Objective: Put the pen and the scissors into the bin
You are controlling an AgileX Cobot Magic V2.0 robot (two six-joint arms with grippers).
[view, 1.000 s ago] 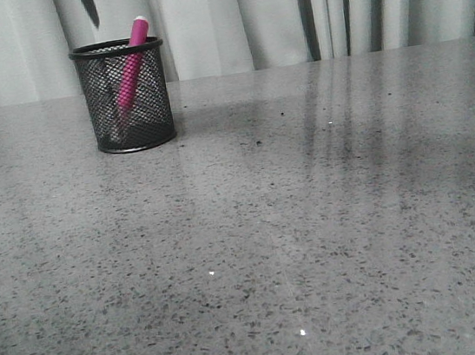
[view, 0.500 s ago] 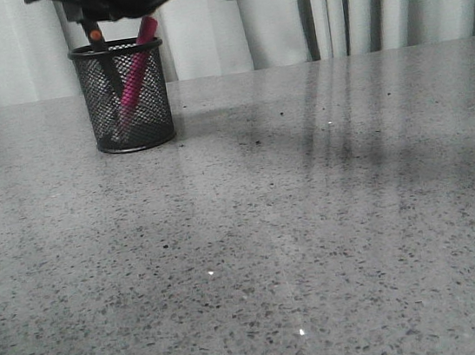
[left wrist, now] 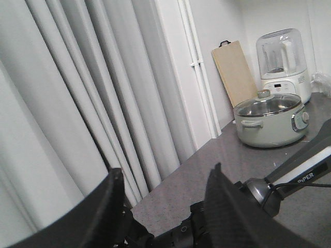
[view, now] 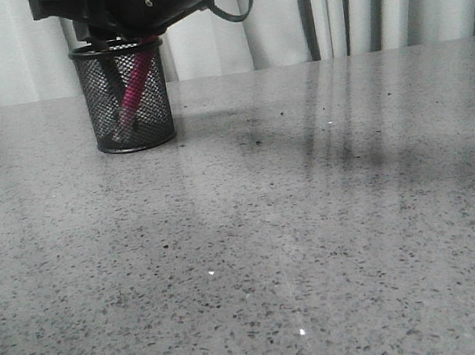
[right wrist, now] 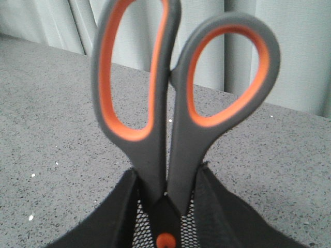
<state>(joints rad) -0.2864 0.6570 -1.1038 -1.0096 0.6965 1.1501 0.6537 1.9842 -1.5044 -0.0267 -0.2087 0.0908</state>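
Pinching the scissors point(right wrist: 176, 129) just above the pivot, the right gripper point(right wrist: 166, 199) has sunk to the bin point(view: 122, 96), far left, blades seemingly inside beside the pen point(view: 133, 88); release remains.

The light is soft and even, a little dim, and pale streaks of reflection with dark shadow bands lie on the table point(view: 330, 218). In the right wrist view the scissors point(right wrist: 176, 103) are very close and slightly blurred. The curtain point(left wrist: 77, 103) in the left wrist view looks bright and sharp.
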